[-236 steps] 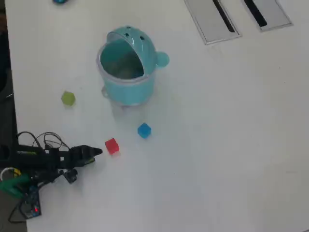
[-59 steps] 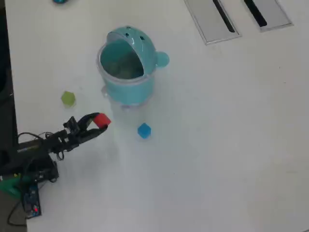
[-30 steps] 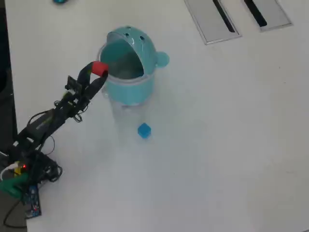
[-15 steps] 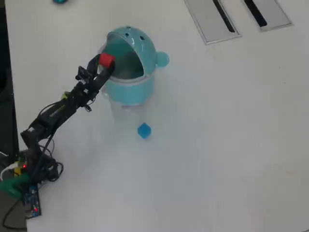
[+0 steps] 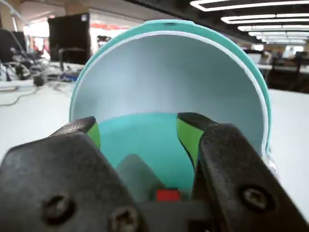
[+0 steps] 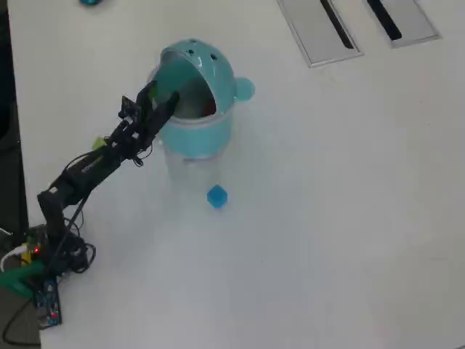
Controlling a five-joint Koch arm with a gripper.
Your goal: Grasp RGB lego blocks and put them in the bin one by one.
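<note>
The teal bin [image 6: 196, 131] stands with its domed lid [image 6: 207, 62] tipped back; in the wrist view the lid's pale inside [image 5: 164, 72] fills the frame. My gripper [image 6: 163, 94] hangs open over the bin's left rim, and its green pads [image 5: 186, 137] stand wide apart around nothing [image 5: 140, 123]. The red block [image 5: 168, 195] lies loose inside the bin, a red speck near the far wall [image 6: 210, 109]. The blue block [image 6: 216, 196] sits on the table in front of the bin. The yellow-green block [image 6: 99, 142] peeks out from behind my arm.
Two grey slotted panels [image 6: 323, 29] lie at the table's top right. My base and its cables [image 6: 40, 280] sit at the lower left beside the table's dark left edge. A small teal object [image 6: 91, 2] lies at the top edge.
The gripper carried the red block from the table up over the bin's rim and opened. The block has left the jaws and now lies inside the bin.
</note>
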